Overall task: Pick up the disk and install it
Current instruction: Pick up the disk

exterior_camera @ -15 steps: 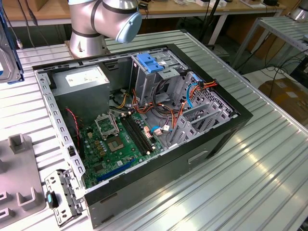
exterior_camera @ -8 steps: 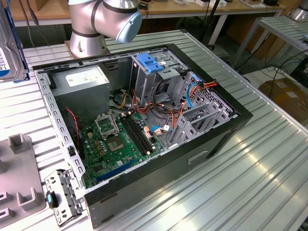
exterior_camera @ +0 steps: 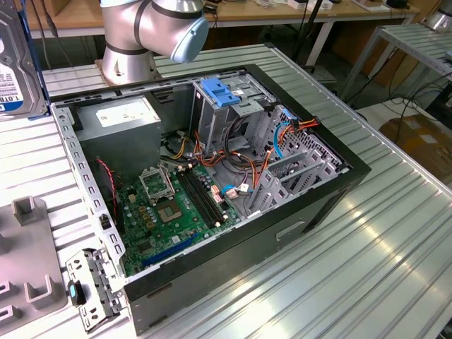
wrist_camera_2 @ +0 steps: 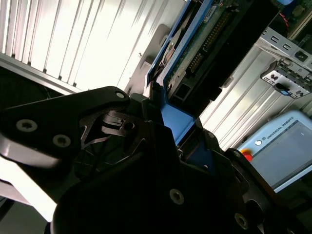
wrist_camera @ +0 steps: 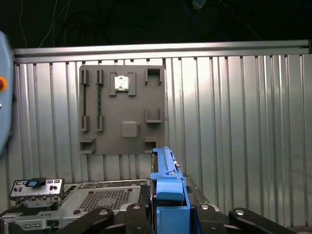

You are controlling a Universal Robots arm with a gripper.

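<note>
The disk (exterior_camera: 14, 67) hangs in the air at the exterior view's far left, above the table and left of the open computer case (exterior_camera: 212, 183); its silver face with a white and blue label shows. In the first wrist view the disk (wrist_camera: 168, 183) stands edge-on with its blue side rail up, and my gripper (wrist_camera: 168, 214) is shut on it, dark fingers (wrist_camera: 136, 212) at either side. The second wrist view shows the disk's circuit-board side (wrist_camera_2: 209, 44) running out from my gripper (wrist_camera_2: 178, 129).
Inside the case, a metal drive cage with a blue plastic top (exterior_camera: 222, 92) stands near a grey box with a white sticker (exterior_camera: 123, 113); cables and a green board (exterior_camera: 169, 205) lie between. A grey fixture plate (wrist_camera: 122, 109) lies on the ribbed table, and a bracket sticks out from the case's edge.
</note>
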